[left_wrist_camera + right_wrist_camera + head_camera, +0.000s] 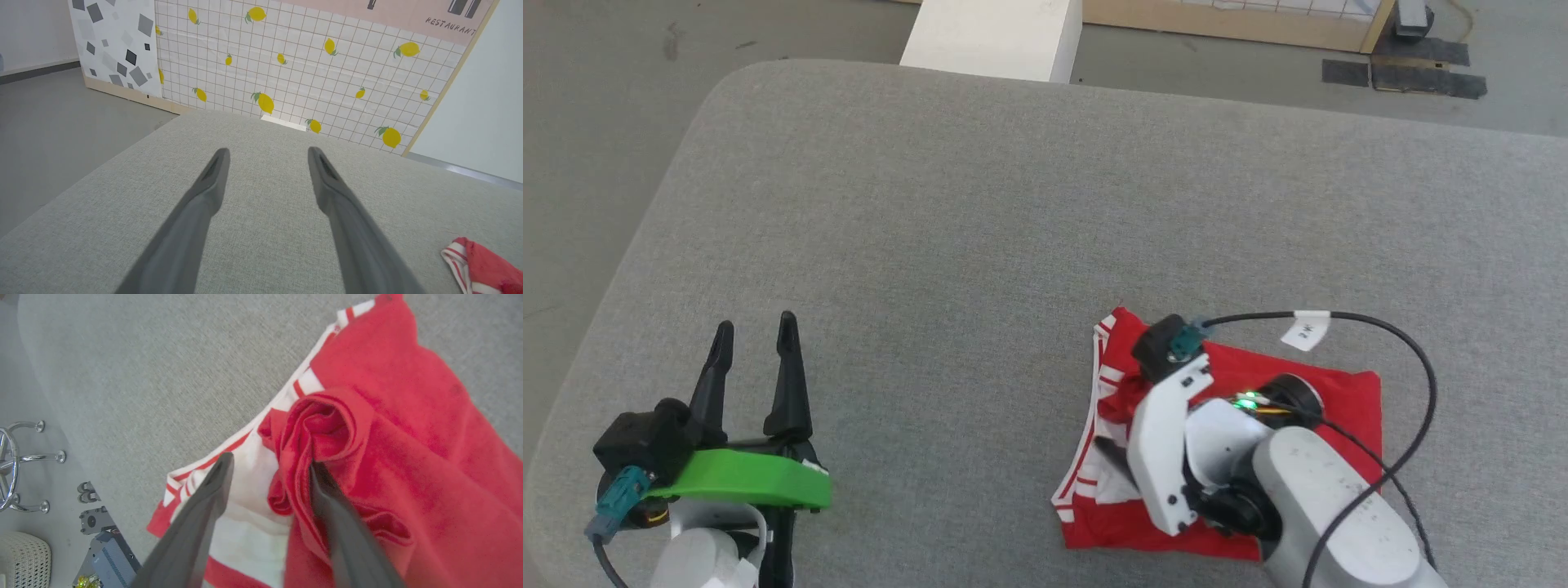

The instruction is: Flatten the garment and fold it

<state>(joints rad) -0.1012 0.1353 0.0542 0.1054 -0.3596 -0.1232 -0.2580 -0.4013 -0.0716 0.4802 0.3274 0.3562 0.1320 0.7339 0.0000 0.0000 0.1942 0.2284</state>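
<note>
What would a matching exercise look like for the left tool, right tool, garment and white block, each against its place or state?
Things: 1 left tool; 2 right tool; 3 garment; 4 white block.
States: A red with white striped trim, lying bunched; B open above bare grey surface; C beyond the surface's far edge; D open, poking into a red fold.
Pairs: 1-B, 2-D, 3-A, 4-C.

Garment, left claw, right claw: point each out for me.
garment (1349,400), head view, flat red body panel.
left claw (755,323), head view, midway between its open fingertips.
right claw (271,460), right wrist view, midway between fingertips, at the bunched fold.
</note>
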